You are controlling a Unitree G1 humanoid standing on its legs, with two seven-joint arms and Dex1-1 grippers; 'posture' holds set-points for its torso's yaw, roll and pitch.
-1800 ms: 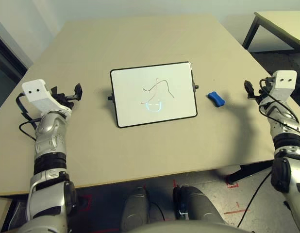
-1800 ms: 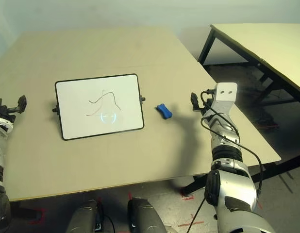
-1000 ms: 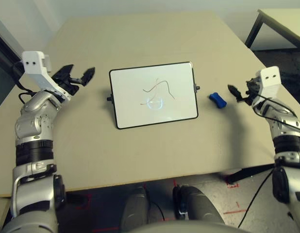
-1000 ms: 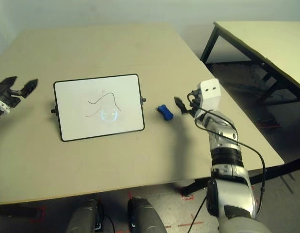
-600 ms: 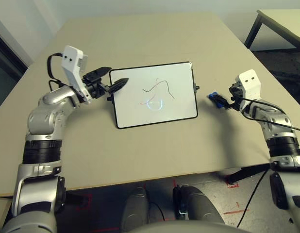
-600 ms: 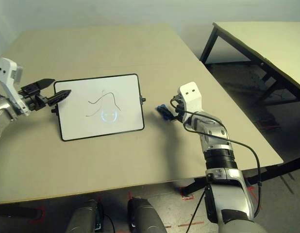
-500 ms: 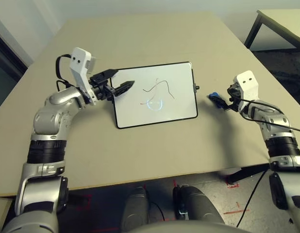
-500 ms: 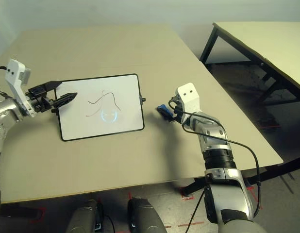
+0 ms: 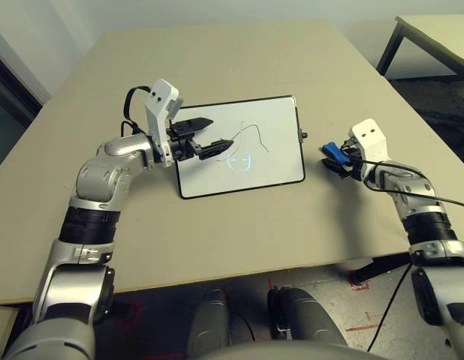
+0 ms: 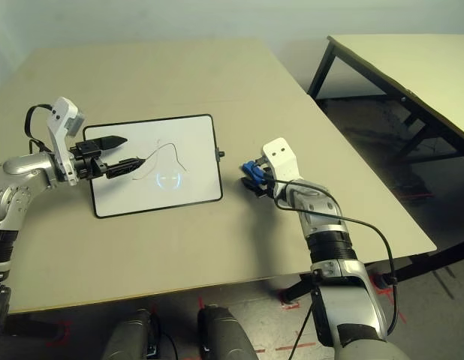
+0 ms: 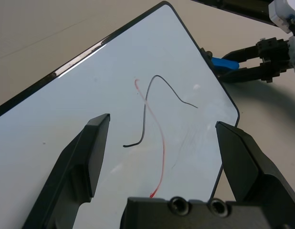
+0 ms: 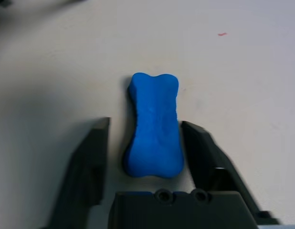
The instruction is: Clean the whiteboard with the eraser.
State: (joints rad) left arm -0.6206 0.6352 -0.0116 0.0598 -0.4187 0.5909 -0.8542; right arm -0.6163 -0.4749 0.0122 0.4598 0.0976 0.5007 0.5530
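The whiteboard [image 9: 273, 127] stands tilted at mid-table with thin black and red scribbles [image 11: 147, 109] on it. My left gripper [image 9: 218, 132] hovers open over the board's left half, fingers pointing toward the scribbles. The blue eraser [image 9: 330, 148] lies on the table just right of the board. My right gripper [image 12: 145, 125] is open and straddles the eraser [image 12: 154, 126], one finger along each long side; a gap shows on one side. The left wrist view also catches the eraser [image 11: 224, 63] between the right gripper's fingers.
The beige table [image 9: 217, 60] stretches wide behind and in front of the board. A second table [image 10: 412, 67] stands off to the right across a gap of floor. The table's right edge runs close behind my right arm.
My left gripper swung from the table's left side to over the whiteboard. My right gripper moved left to the eraser and now has a finger on each side of it.
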